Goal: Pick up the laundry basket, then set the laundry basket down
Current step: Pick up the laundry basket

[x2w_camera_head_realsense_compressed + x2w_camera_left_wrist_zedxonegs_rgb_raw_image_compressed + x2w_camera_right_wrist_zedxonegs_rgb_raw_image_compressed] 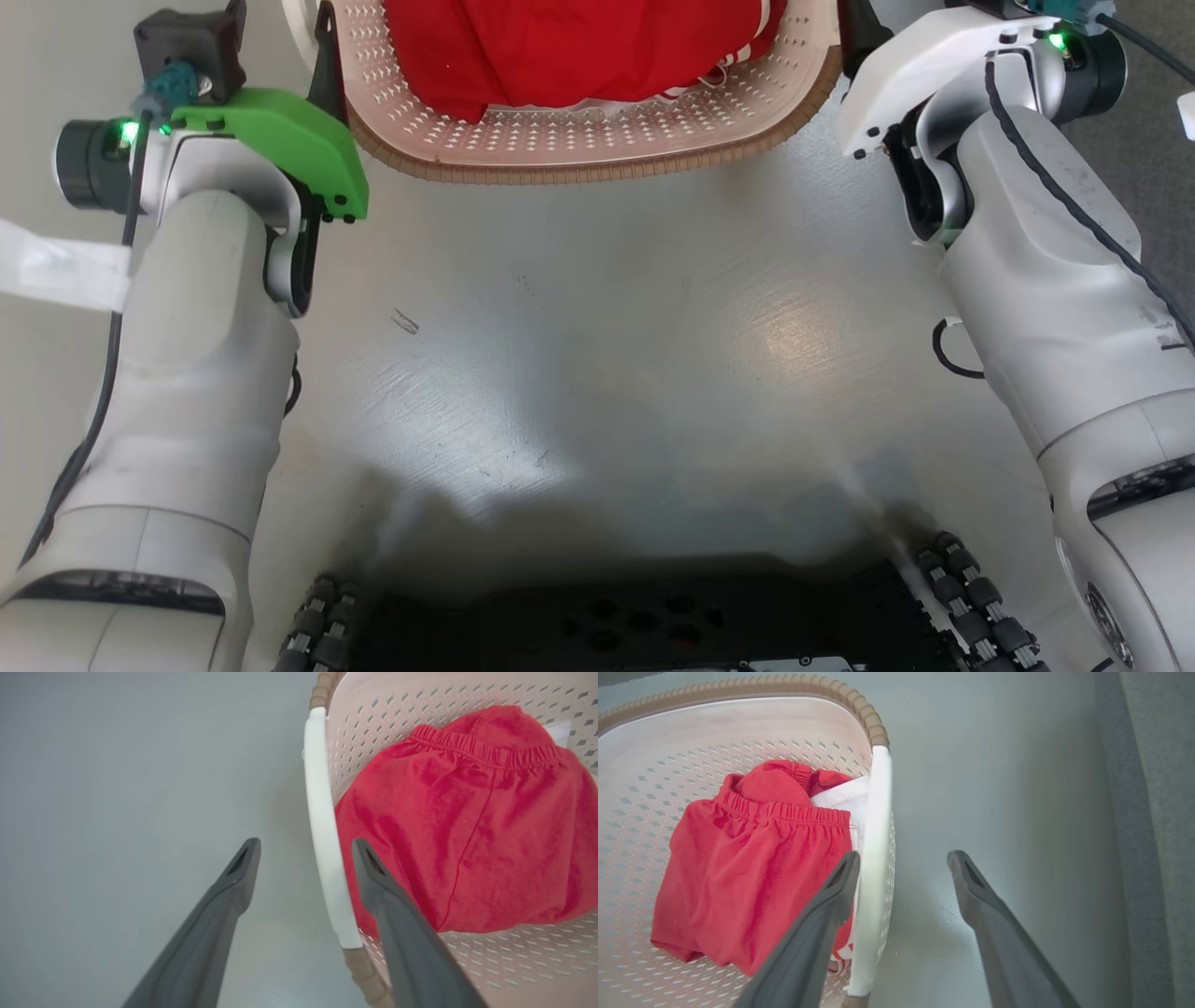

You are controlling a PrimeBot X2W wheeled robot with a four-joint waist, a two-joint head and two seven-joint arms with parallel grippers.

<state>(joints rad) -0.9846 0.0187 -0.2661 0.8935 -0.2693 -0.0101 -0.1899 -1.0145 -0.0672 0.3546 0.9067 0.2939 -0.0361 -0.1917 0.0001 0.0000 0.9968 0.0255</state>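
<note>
Clothes lie in the laundry basket (579, 140), which is at 12 o'clock from the robot, out past its two arms; the basket is cream with lots of little holes and a brown woven-look rim (597, 173); I cannot tell if it rests on the grey floor (597, 373) or hangs just over it.

On top are red shorts (467, 826) with a stretchy waistband; a bit of white cloth (840, 798) peeks out beside them, next to the right handle (875, 858).

The left gripper (304, 845) is at the basket's 9 o'clock side; its jaws are wide apart, with the white left handle (322, 826) between them; one finger is outside over the floor and the other is inside over the shorts; nothing is squeezed.

The right gripper (903, 856) is at the basket's 3 o'clock side; its jaws are wide apart too, with the right handle between them; the inside finger looks very near the handle, but I cannot tell if it touches; the outside finger is over the floor.

A green cover (280, 140) is on the left wrist; the robot's dark base (635, 616) is at 6 o'clock.
</note>
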